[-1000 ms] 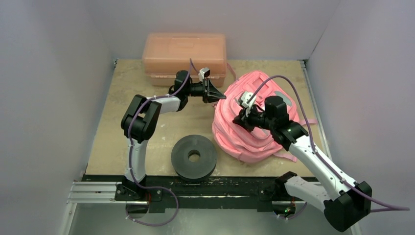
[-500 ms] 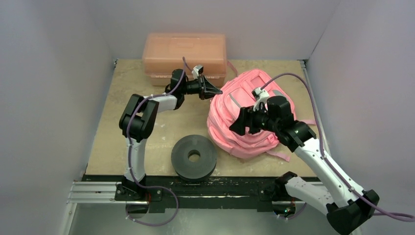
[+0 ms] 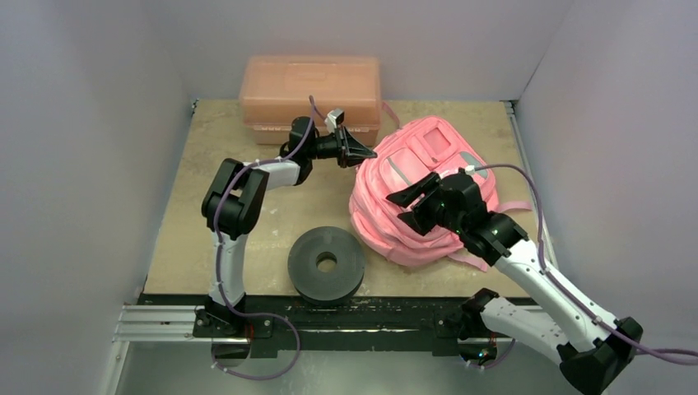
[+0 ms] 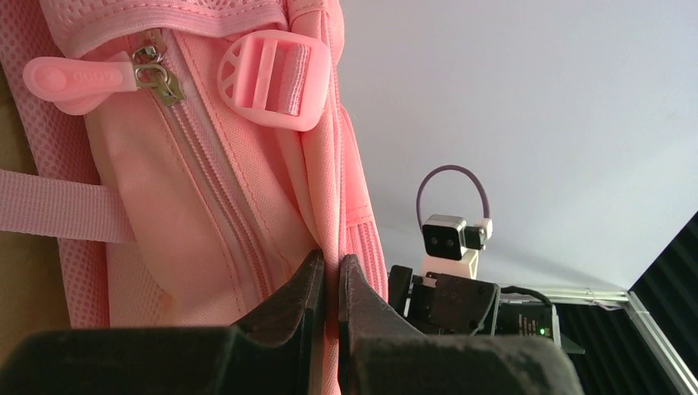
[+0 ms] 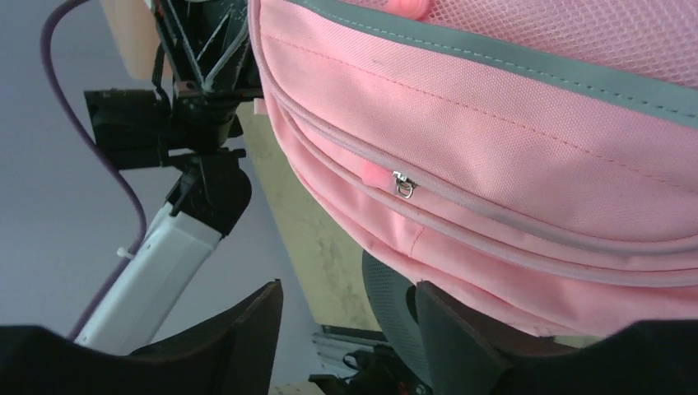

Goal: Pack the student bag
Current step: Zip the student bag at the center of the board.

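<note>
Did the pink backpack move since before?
Yes, a little. The student bag has shifted left, so its left edge now sits closer to the black ring, which has stayed put.

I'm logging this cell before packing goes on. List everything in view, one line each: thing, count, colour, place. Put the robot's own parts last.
student bag: one, bright pink with grey trim, lying on the right half of the table
plastic box: one, salmon pink, far edge of the table by the back wall, left of the bag
round disc: one, dark grey with a centre hole, near edge between the arm bases
table: one, tan
left arm: one, black and white, reaching to the bag's far left edge
left gripper: one, black, shut on the bag's fabric edge
right arm: one, black and white, over the bag's near side
right gripper: one, black, open, holding nothing
</note>
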